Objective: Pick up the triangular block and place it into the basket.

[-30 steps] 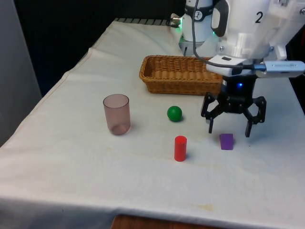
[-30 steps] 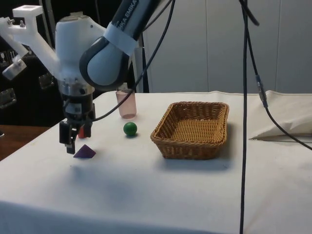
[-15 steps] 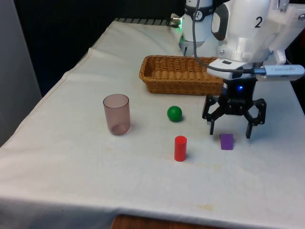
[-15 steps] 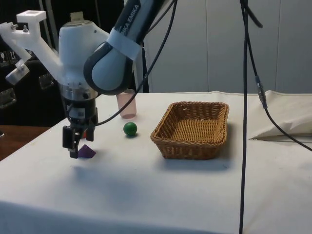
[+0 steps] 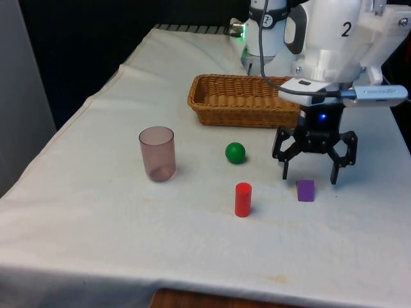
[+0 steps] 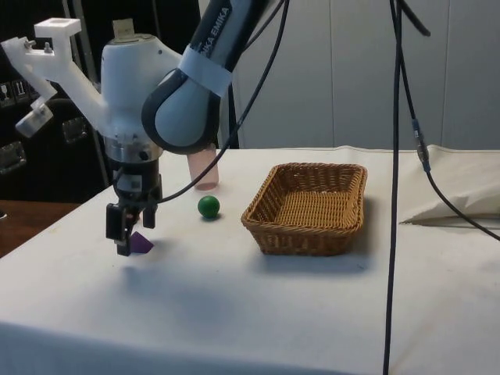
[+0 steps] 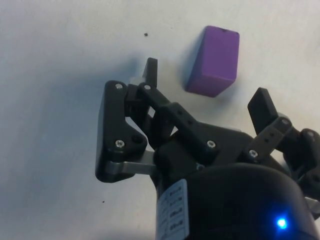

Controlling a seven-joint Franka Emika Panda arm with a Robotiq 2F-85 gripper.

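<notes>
Just before the spread gripper (image 5: 309, 179), the purple triangular block (image 5: 306, 190), untouched.

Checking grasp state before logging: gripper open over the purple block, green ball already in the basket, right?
Not quite. The green ball lies on the white cloth, apart from the wicker basket, as the front view shows. The gripper is open over the purple block.

Table (image 5: 96, 218) w/ basket (image 5: 241, 99), block (image 5: 306, 190), cup (image 5: 157, 153)
</notes>
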